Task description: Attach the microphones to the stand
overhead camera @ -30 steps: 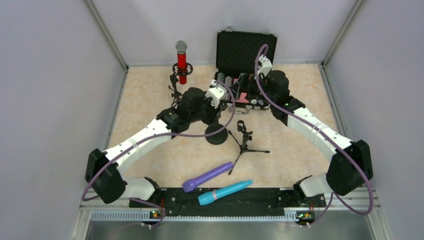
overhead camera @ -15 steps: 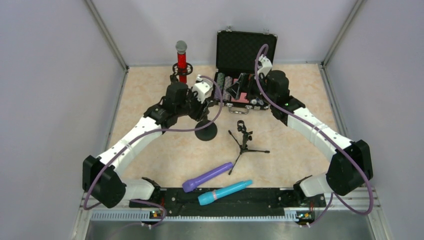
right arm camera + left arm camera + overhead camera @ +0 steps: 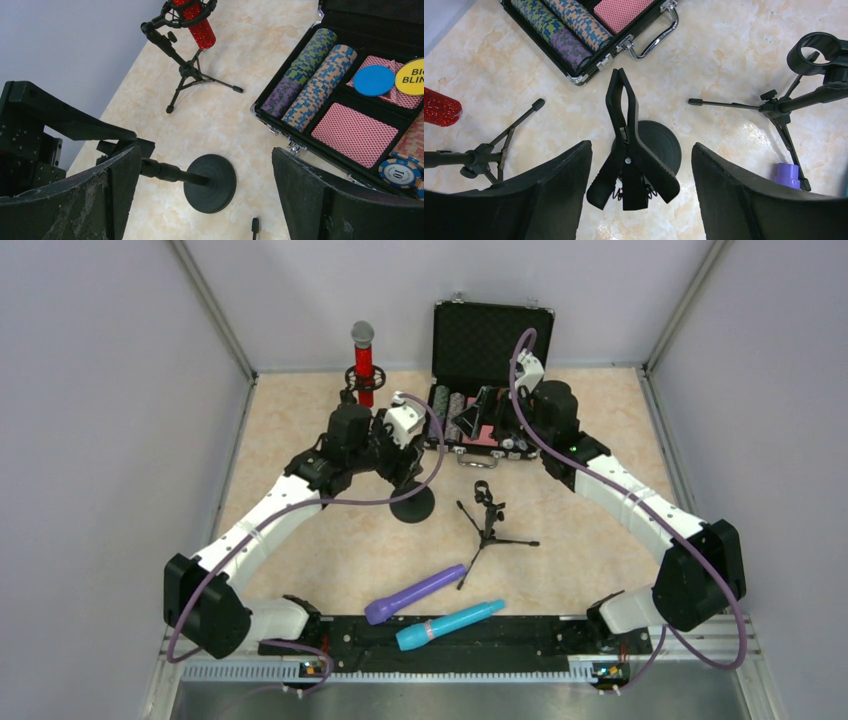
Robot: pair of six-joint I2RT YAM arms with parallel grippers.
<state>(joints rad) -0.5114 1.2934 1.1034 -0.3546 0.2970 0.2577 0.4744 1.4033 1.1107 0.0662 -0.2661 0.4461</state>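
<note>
The glittery red microphone (image 3: 363,358) stands clipped in a black tripod stand (image 3: 352,405) at the back left; it also shows in the right wrist view (image 3: 199,26). The purple microphone (image 3: 415,593) and the turquoise microphone (image 3: 450,624) lie near the front edge. A round-base stand (image 3: 412,503) with a spring clamp (image 3: 629,145) stands mid-table. My left gripper (image 3: 403,462) is open right above it, its fingers either side of the clamp (image 3: 640,152) without touching. An empty tripod stand (image 3: 488,523) is to the right. My right gripper (image 3: 492,412) is open and empty (image 3: 205,155) by the case.
An open black case (image 3: 492,335) with poker chips and cards (image 3: 355,132) sits at the back centre. Grey walls close in the table on the left, back and right. A black rail (image 3: 450,645) runs along the front edge.
My left gripper and the round-base stand under it have shifted left, mostly in the first half second. The right arm and the microphones have not moved.
</note>
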